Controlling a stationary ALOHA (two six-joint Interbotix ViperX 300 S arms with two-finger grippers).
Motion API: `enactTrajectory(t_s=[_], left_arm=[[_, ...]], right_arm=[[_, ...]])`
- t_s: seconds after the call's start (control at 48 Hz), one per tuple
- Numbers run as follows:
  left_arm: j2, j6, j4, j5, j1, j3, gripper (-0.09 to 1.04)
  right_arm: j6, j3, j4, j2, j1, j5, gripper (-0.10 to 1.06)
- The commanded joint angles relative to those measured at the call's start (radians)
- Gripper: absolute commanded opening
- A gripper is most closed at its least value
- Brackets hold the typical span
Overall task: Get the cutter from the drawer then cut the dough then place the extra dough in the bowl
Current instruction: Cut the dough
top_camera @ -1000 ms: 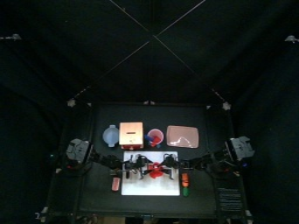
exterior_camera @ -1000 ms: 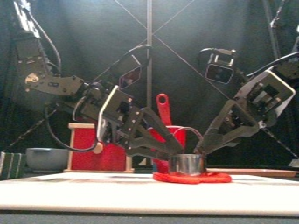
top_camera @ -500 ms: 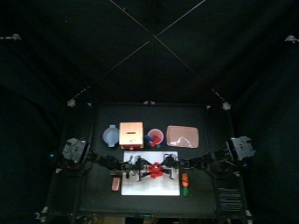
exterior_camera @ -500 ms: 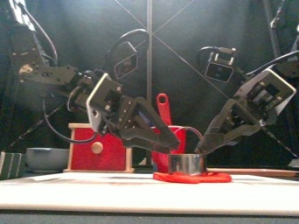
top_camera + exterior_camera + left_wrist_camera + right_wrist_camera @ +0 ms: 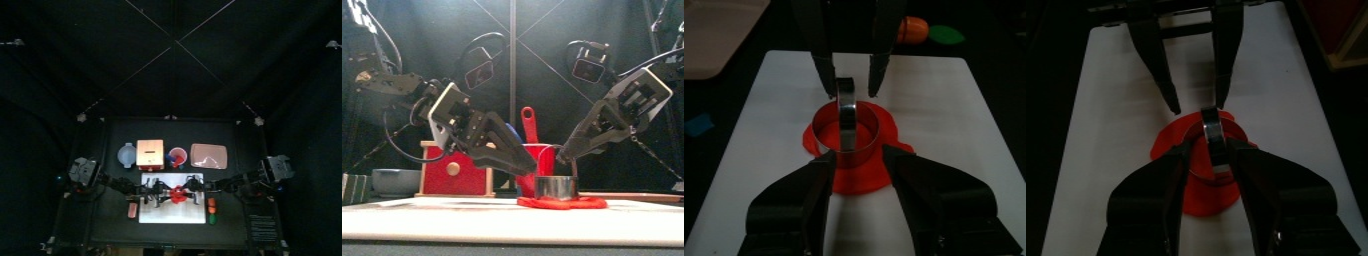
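Observation:
The round metal cutter [image 5: 556,187] stands on the red dough disc [image 5: 563,203], which lies on the white cutting board [image 5: 422,222]. My right gripper [image 5: 1213,143] comes down from the right, its jaws open around the cutter's handle [image 5: 1213,125]. Coming in from the left, my left gripper [image 5: 863,165] is low at the dough's edge. It is open, and its jaws flank the dough [image 5: 844,165] and cutter [image 5: 854,135] without gripping. In the top view both grippers meet over the dough [image 5: 174,196].
Behind the board stand the wooden box with its red drawer front [image 5: 456,172], the blue-grey bowl [image 5: 396,180], and the red cup [image 5: 543,158] with a red knife [image 5: 528,120]. A pink tray [image 5: 209,155] lies at the back right. Toy foods [image 5: 213,208] sit beside the board.
The left arm has barely moved, its jaws beside the dough. The right arm has tilted higher over the cutter. Cutter and dough have not moved.

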Motion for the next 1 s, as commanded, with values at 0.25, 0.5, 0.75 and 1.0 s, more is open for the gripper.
enactTrajectory(t_s=[0.25,0.5,0.75,1.0], left_arm=[[0.02,0.0,-0.008,0.067,0.002,-0.046,0.7],[0.02,-0.002,-0.014,0.078,0.002,-0.044,0.67],[0.02,-0.003,-0.015,0.092,0.002,-0.046,0.67],[0.018,-0.003,-0.014,0.106,0.002,-0.046,0.67]], right_arm=[[-0.002,-0.026,-0.002,-0.005,-0.011,0.0,0.7],[0.002,-0.034,-0.012,0.015,-0.011,0.002,0.64],[0.003,-0.035,-0.011,0.012,-0.011,0.008,0.56],[0.003,-0.032,-0.012,-0.032,-0.025,0.008,0.56]])
